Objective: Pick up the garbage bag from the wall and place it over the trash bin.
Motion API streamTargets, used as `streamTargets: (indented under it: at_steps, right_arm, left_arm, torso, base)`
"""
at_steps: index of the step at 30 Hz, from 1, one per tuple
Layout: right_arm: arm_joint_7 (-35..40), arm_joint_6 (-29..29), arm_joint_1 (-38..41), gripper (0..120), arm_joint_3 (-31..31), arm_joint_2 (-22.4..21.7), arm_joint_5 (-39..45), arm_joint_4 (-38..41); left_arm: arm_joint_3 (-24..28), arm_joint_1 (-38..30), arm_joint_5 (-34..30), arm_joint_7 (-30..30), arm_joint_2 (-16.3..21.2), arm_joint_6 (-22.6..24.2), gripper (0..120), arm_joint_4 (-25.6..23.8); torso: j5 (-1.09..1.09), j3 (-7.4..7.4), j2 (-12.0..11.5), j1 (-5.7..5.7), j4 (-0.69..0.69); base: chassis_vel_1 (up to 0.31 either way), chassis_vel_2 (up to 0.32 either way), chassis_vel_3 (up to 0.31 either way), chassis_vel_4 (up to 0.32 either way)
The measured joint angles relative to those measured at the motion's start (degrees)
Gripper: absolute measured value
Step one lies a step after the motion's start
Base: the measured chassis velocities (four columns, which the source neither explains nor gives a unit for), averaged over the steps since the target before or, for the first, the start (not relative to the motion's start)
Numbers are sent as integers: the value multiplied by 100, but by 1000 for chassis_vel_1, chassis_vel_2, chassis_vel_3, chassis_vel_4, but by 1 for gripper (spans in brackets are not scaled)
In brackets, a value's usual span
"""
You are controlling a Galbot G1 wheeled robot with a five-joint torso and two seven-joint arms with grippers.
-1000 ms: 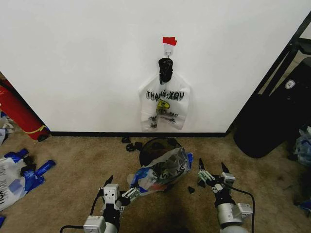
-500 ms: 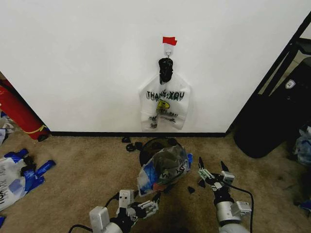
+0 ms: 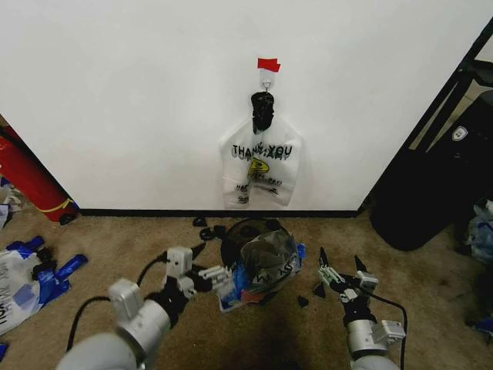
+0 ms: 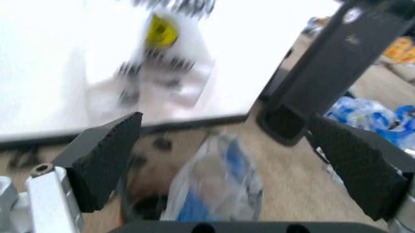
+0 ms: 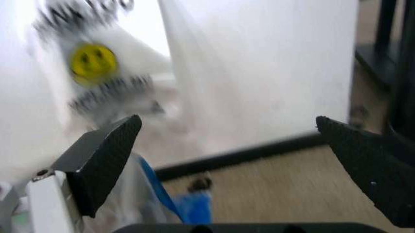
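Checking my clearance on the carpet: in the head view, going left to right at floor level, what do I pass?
Red cylinder → blue-and-white bags → left end effector, open → garbage bag draped on the trash bin → right end effector, open → big black bulk.

Counts by the wall (image 3: 115, 92)
One garbage bag (image 3: 266, 266), one trash bin (image 3: 243, 231), one white "THANK YOU" bag (image 3: 260, 173), one strip of red tape (image 3: 268, 65), two grippers: left (image 3: 199, 264), right (image 3: 342, 268).

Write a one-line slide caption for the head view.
See-through garbage bag draped over the wire-mesh trash bin below the wall hook, left end effector open beside it, right end effector open nearby.
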Motion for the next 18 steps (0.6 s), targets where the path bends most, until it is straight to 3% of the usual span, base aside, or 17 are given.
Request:
streamTargets:
  at_steps: [1,5,6,9,10,11,14,16,18]
  right_arm:
    - [0,0,0,100,0,0,0,0]
    - [-275,466,-379,100,256,117,-330,376]
    - [-275,466,-379,100,256,117,-330,376]
    - [-506,1212,-667,100,688,173,-973,456]
    - [-506,1212,-667,100,688,173,-973,456]
    - [-549,1340,-723,100,786,194,-1064,468]
    - [-663,1659,-991,100,1120,369,-1214,588]
    - [-671,1691,-1053,100,1179,407,-1222,613]
    - [-669,1730,-1225,100,1335,582,-1235,706]
  left_arm:
    - [0,0,0,0,0,0,100,0]
    - [536,-1022,98,118,-183,-55,100,1088]
    - [536,-1022,98,118,-183,-55,100,1088]
    - [1053,-1920,171,175,-252,-71,100,2105]
    - [1053,-1920,171,175,-252,-71,100,2105]
    - [1178,-2149,186,197,-278,-66,100,2305]
    - [1735,-3022,187,321,-450,4,100,3006]
    - [1851,-3164,164,352,-476,22,100,3129]
    - [2234,-3714,29,597,-536,416,100,3579]
  torso:
    - [0,0,0,0,0]
    - [-4,1,0,0,-4]
    - [-4,1,0,0,-4]
    - [-4,1,0,0,-2]
    - [-4,1,0,0,-2]
    - [-2,1,0,0,2]
    - [-1,1,0,0,-3]
    - [-2,1,0,0,-4]
    - [-2,1,0,0,-3]
  base:
    - [0,0,0,0]
    - [0,0,0,0]
    - [0,0,0,0]
    - [0,0,0,0]
    - [0,0,0,0]
    - [0,0,0,0]
    - [0,0,0,0]
    - [0,0,0,0]
    - [0,0,0,0]
